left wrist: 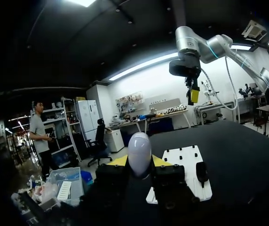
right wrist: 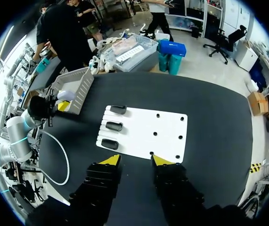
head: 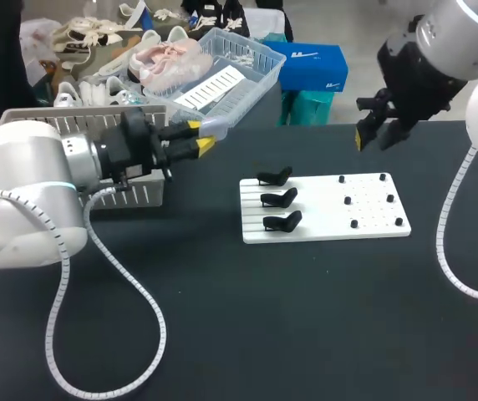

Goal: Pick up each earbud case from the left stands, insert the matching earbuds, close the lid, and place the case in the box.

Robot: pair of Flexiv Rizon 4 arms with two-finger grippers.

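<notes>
My left gripper (head: 200,135) is shut on a pale, egg-shaped earbud case (head: 214,126), held in the air left of the white board (head: 327,209). In the left wrist view the case (left wrist: 139,151) stands between the yellow fingertips (left wrist: 119,161). Three black stands (head: 279,199) on the board's left side are empty. Small black pegs (head: 348,201) dot its right side. My right gripper (head: 374,134) hangs high over the table's far right. In its own view it (right wrist: 135,161) is open and empty above the board's (right wrist: 165,139) near edge.
A grey perforated box (head: 143,194) sits at the table's left, partly behind my left arm, also visible from the right wrist as the box (right wrist: 78,87). My left arm's white cable (head: 109,280) loops across the dark tabletop in front.
</notes>
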